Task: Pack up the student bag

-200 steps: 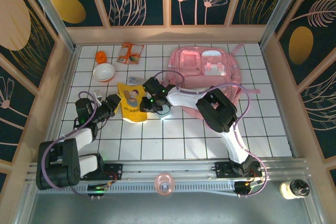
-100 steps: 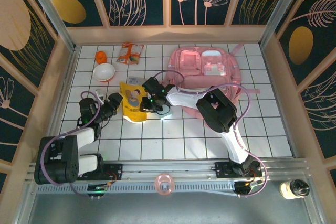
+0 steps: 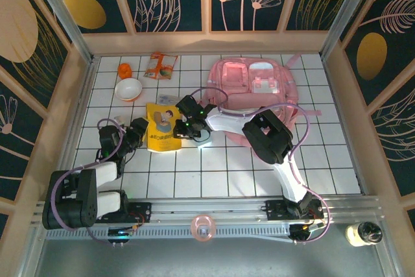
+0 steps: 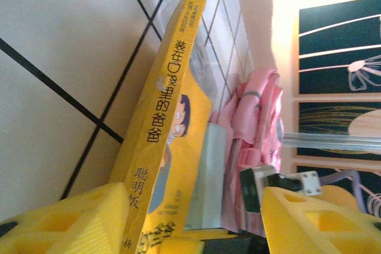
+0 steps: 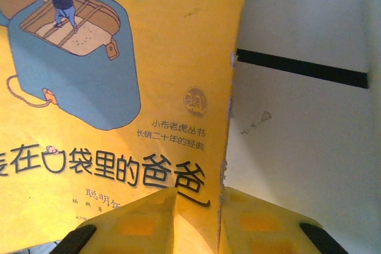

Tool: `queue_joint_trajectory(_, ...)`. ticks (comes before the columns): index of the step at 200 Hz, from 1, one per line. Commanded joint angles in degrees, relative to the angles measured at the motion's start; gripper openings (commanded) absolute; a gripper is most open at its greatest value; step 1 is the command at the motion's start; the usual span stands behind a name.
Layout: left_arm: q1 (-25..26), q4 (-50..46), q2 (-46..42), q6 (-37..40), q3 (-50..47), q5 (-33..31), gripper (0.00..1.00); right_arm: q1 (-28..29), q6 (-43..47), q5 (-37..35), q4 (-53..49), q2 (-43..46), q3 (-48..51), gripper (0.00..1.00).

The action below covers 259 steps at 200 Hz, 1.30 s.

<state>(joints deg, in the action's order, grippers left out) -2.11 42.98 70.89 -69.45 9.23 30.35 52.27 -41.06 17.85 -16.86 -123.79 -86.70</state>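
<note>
The student bag (image 3: pixel 256 85), a pink backpack, lies flat at the back right of the tiled table; its pink fabric (image 4: pixel 256 117) shows beyond the book in the left wrist view. A yellow picture book (image 3: pixel 162 131) lies left of it. My right gripper (image 3: pixel 183 128) is shut on the book's right edge, and both yellow fingers (image 5: pixel 137 224) clamp the cover (image 5: pixel 119 87) at my right gripper (image 5: pixel 199 218). My left gripper (image 3: pixel 137 131) stands open at the book's left side, and the spine (image 4: pixel 172 105) runs in between its wide-apart fingers at my left gripper (image 4: pixel 190 230).
A white bowl (image 3: pixel 128 89), a small orange object (image 3: pixel 124 69) and an orange snack packet (image 3: pixel 160 65) sit at the back left. A small pale item (image 3: pixel 167 98) lies just behind the book. Wooden walls close in the table on three sides.
My left gripper has slid a little toward the near edge, staying against the book's left side. The book has turned slightly straighter. The right gripper has kept its hold.
</note>
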Motion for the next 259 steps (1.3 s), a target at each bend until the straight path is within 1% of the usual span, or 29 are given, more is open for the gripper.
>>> queue_joint_trajectory(1, 4.97, -4.77, -1.88, -8.24, -1.56, 17.95, 0.62, 3.64, -0.26, 6.28, 6.88, -1.05, 0.89, 0.20)
queue_joint_trajectory(10, 5.09, -6.25, -3.45, -8.16, -0.65, 18.25, 0.62, 3.64, -0.20, 6.00, 6.69, -0.88, 1.17, 0.20)
queue_joint_trajectory(21, 5.16, -10.78, -5.30, -5.88, 0.59, 17.82, 0.62, 3.63, -0.09, 5.43, 6.25, -0.68, 1.45, 0.20)
queue_joint_trajectory(30, 5.19, -14.75, -6.59, -2.63, 1.30, 16.19, 0.63, 3.63, 0.09, 4.98, 5.82, -0.58, 1.53, 0.20)
queue_joint_trajectory(40, 5.17, -16.65, -6.53, -0.38, 0.74, 13.89, 0.63, 3.64, 0.23, 4.45, 5.29, -0.69, 1.53, 0.20)
queue_joint_trajectory(51, 5.19, -16.51, -4.38, 1.12, -0.35, 12.28, 0.63, 3.67, 0.63, 3.69, 4.38, -0.90, 1.21, 0.20)
queue_joint_trajectory(72, 5.17, -12.95, 1.92, 1.53, -1.78, 11.82, 0.60, 3.68, 1.40, 2.02, 2.11, -1.10, 0.49, 0.20)
queue_joint_trajectory(90, 5.21, -15.86, 4.21, 4.27, -0.73, 10.29, 0.59, 3.72, 1.89, 0.05, -0.09, -1.33, 0.14, 0.20)
queue_joint_trajectory(111, 5.19, -25.16, 3.33, 9.95, 2.73, 6.44, 0.60, 3.63, 2.04, -2.18, -2.76, -1.76, 0.13, 0.20)
queue_joint_trajectory(137, 5.19, -35.51, 1.68, 16.08, 6.71, 0.86, 0.63, 3.54, 2.21, -4.86, -7.51, -3.83, -0.50, 0.16)
queue_joint_trajectory(176, 5.19, -42.03, 0.46, 18.83, 8.87, -6.16, 0.65, 3.13, 1.62, -5.19, -8.20, -4.02, 1.94, 0.13)
queue_joint_trajectory(212, 5.21, -48.47, -2.22, 23.16, 11.67, -15.35, 0.67, 2.90, 1.45, -6.00, -7.65, -3.46, 3.46, 0.12)
queue_joint_trajectory(224, 5.18, -48.23, -2.19, 23.76, 11.47, -15.84, 0.67, 2.92, 1.57, -5.98, -7.49, -3.31, 3.55, 0.12)
queue_joint_trajectory(237, 5.20, -47.44, -0.87, 24.29, 11.09, -15.03, 0.66, 2.93, 1.61, -5.99, -7.16, -3.06, 3.63, 0.12)
queue_joint_trajectory(259, 5.19, -44.00, 2.33, 24.89, 10.09, -10.03, 0.56, 2.92, 1.53, -5.64, -6.16, -2.48, 4.07, 0.12)
